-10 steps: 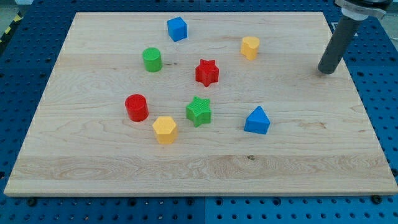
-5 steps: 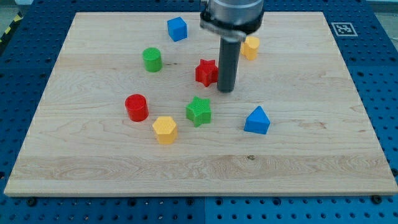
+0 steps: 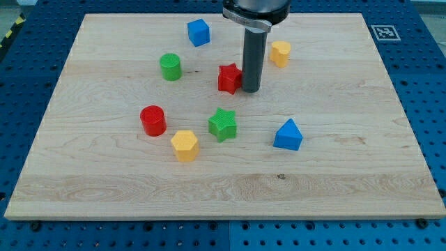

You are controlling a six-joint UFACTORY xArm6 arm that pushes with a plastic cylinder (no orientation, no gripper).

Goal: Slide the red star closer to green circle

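The red star (image 3: pixel 228 78) lies on the wooden board (image 3: pixel 334 139) above its middle. The green circle (image 3: pixel 170 67) stands to the star's left and a little higher, about a block's width or two away. My tip (image 3: pixel 250 90) rests on the board right against the star's right side, and the dark rod hides the star's right points.
A blue cube (image 3: pixel 198 32) sits at the view's top, a yellow block (image 3: pixel 280 53) right of the rod. A red cylinder (image 3: pixel 152 120), a yellow hexagon block (image 3: pixel 185 145), a green star (image 3: pixel 222 125) and a blue triangle block (image 3: pixel 288 134) lie lower down.
My tip came from the board's right side to the red star's right side, then moved slightly up. The star has shifted a little left and up.
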